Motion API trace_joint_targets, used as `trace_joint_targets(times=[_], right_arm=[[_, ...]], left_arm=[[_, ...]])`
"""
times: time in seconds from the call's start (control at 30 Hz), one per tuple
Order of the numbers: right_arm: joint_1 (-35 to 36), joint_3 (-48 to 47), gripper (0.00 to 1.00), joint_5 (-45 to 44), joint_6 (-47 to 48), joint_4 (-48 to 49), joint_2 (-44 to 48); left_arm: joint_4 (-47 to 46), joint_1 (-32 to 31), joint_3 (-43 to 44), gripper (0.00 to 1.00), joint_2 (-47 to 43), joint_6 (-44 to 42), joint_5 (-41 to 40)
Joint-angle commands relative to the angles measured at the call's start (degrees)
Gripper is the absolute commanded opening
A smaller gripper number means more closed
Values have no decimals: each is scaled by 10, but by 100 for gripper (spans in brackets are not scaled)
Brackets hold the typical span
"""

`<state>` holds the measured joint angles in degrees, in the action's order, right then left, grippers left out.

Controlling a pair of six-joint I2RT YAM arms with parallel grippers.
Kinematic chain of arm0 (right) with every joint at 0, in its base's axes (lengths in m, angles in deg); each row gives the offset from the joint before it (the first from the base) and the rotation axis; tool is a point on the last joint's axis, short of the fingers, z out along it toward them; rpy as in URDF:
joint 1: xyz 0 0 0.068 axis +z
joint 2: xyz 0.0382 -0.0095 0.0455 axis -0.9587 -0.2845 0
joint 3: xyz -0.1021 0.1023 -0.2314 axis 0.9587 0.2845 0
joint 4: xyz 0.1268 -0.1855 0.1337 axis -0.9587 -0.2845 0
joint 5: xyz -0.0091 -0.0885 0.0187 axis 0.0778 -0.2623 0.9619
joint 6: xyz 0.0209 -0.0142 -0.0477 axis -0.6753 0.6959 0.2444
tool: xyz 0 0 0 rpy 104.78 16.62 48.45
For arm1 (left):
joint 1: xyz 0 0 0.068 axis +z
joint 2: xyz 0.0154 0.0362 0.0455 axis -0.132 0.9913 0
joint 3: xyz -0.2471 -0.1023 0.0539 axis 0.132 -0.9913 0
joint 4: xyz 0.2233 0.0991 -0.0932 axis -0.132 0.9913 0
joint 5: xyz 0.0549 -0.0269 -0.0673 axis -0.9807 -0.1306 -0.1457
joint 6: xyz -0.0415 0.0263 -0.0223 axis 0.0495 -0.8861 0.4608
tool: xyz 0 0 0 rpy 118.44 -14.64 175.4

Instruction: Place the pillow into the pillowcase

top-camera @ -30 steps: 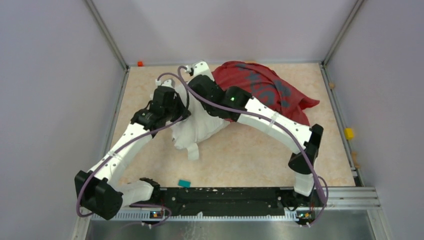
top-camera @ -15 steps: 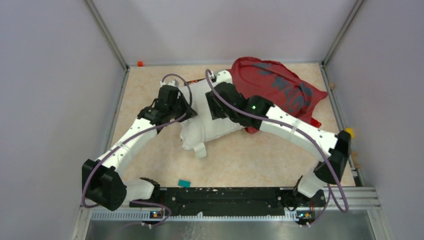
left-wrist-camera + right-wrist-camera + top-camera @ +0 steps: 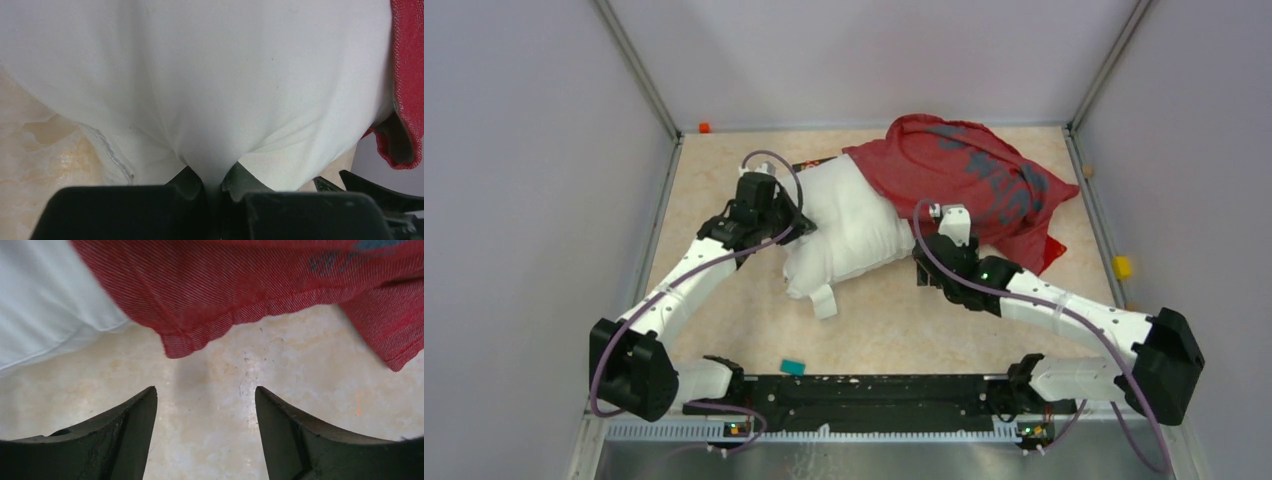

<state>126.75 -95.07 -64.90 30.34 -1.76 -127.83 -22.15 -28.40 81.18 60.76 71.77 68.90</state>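
Pinching a fold of the pillow (image 3: 849, 225) with the left gripper (image 3: 212, 184), clamped tight on its left edge. Lying on the table (image 3: 894, 320), far end tucked inside the pillowcase (image 3: 974, 175). Hovering with the right gripper (image 3: 205, 432) spread wide, empty, just beside the red hem.

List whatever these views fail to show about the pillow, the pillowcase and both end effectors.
- Top view: how deep the pillow sits in the pillowcase; red fabric covers its far end.
- Left wrist view: fingertips of the left end effector, buried in pinched pillow fabric.
- Right wrist view: pillowcase print, cut by the top edge above the open right end effector.
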Motion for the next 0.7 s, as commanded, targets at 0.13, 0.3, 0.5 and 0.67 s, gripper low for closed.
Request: trace_joint_targets(times=[0.13, 0.3, 0.5, 0.67], right_arm=[[-47, 93, 73, 16, 50, 269, -34], [-64, 89, 74, 34, 63, 325, -102], [-82, 61, 65, -38, 49, 283, -145], [-86, 35, 6, -86, 34, 201, -128]], left_arm=[[-51, 13, -1, 0, -7, 6, 1], [-50, 16, -1, 0, -3, 0, 1], [-45, 21, 1, 0, 2, -5, 0], [-42, 23, 0, 0, 3, -13, -11]])
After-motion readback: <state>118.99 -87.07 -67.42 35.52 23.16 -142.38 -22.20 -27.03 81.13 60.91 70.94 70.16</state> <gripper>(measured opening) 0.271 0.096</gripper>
